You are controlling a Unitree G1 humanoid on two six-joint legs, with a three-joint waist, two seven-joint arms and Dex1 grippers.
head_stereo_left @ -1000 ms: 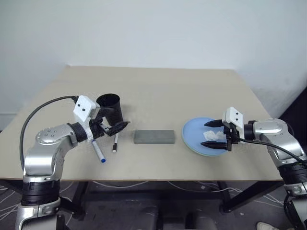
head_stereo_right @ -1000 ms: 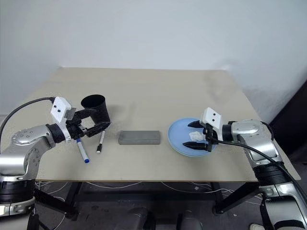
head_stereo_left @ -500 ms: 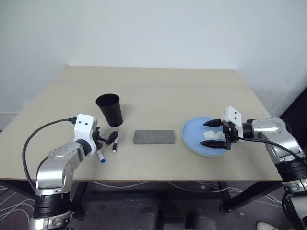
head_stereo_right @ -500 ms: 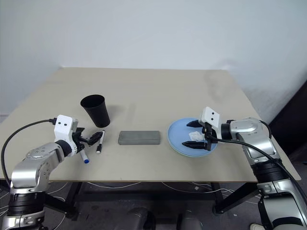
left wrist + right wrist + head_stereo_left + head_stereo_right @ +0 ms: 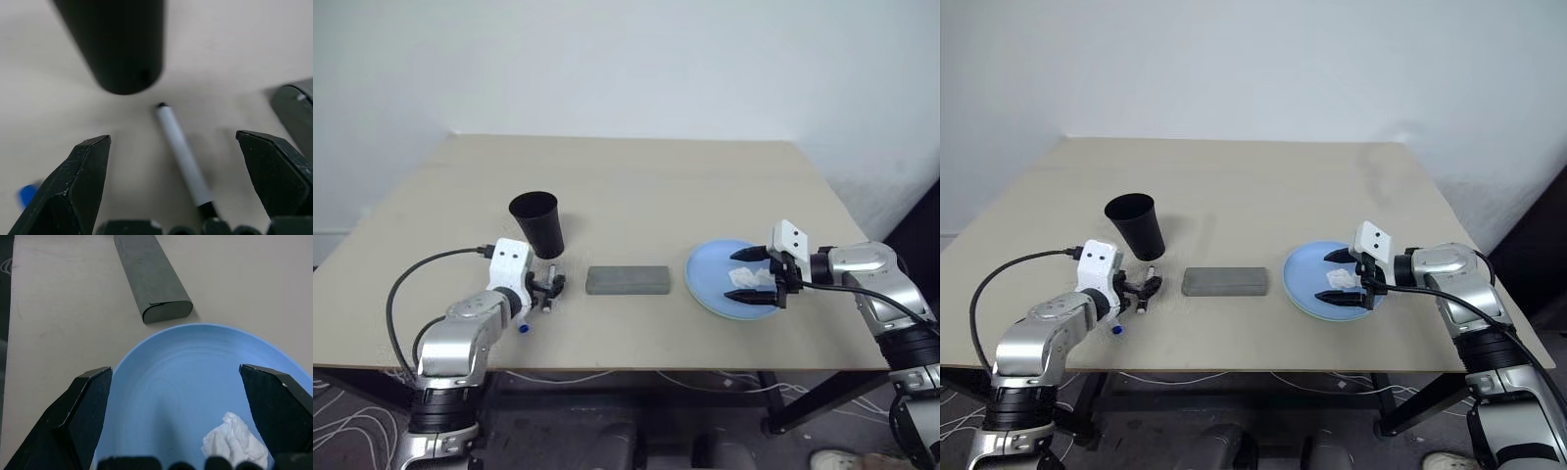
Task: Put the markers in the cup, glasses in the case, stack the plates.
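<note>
The black cup stands upright at the table's left. Just in front of it my left gripper is low over the table and open. The slim black-capped marker lies on the table between its two fingers. The blue end of the thicker marker pokes out beside the wrist. The grey case lies shut in the middle; the glasses are out of view. My right gripper hovers open over the light blue plate, next to a crumpled tissue that lies in it.
The table's front edge runs close behind both arms. A black cable loops off the left wrist. Bare tabletop stretches beyond the cup and the case.
My left arm has dropped from beside the cup down to the table, so its open fingers now straddle the slim marker. The right arm, the plate and the case have stayed put.
</note>
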